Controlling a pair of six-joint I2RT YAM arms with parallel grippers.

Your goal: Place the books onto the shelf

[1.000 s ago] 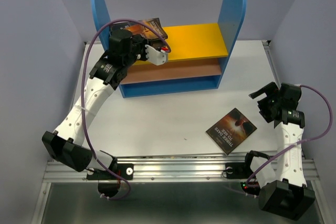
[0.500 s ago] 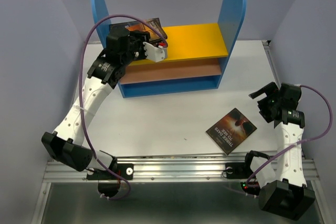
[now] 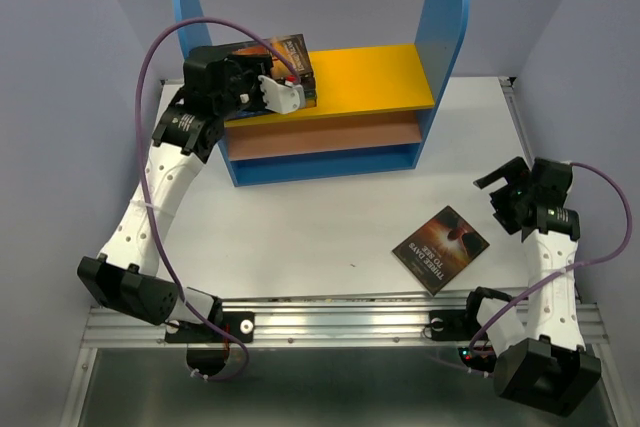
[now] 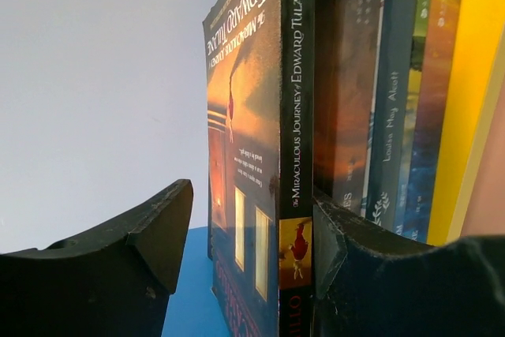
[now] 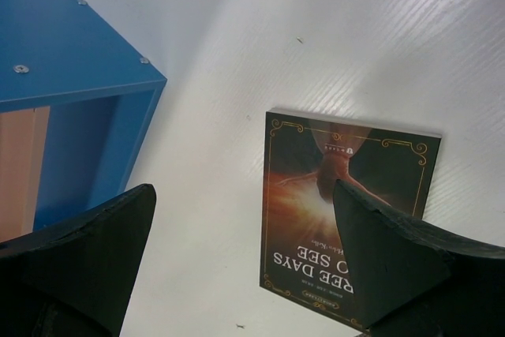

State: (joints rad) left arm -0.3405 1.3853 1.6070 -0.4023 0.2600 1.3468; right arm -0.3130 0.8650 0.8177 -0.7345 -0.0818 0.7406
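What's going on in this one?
The left hand is at the shelf. Its fingers are apart around the top book of a flat stack lying there, and they are not clamping it. One loose book lies flat on the table. The open right hand is near it, touching nothing.

**Paperbacks (image 4: 347, 116) stacked on shelf (image 3: 445, 17), one flat on desk (image 3: 300, 217)**

I see them stacked flat, spines out, at the 9 o'clock end of the yellow upper board. Three Days to See (image 3: 441, 248), dark-covered, lies cover-up toward 4 o'clock.
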